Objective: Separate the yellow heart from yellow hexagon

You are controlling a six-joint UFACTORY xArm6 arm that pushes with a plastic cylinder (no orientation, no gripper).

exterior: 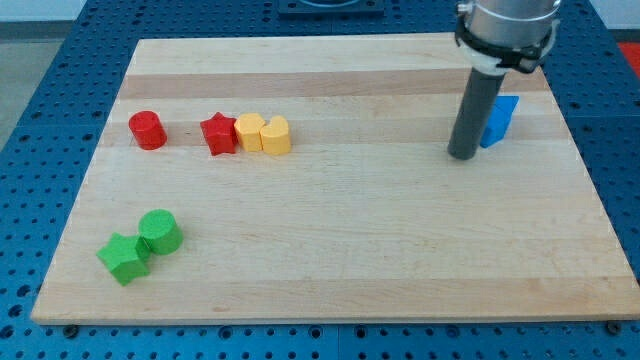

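I am holding my tip (461, 155) at the view's right, beside a blue block (499, 121), gripperless, grasping nothing. The yellow plastic heart (276, 135) is touching the yellow hexagon (249, 131) on the wooden table (350, 250); light, rigid, likely sliding easily if nudged at the seam.

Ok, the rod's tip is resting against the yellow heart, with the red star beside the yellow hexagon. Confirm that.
Not quite. The camera view shows my tip beside the blue block, far from the yellow heart. The red star is beside the yellow hexagon.
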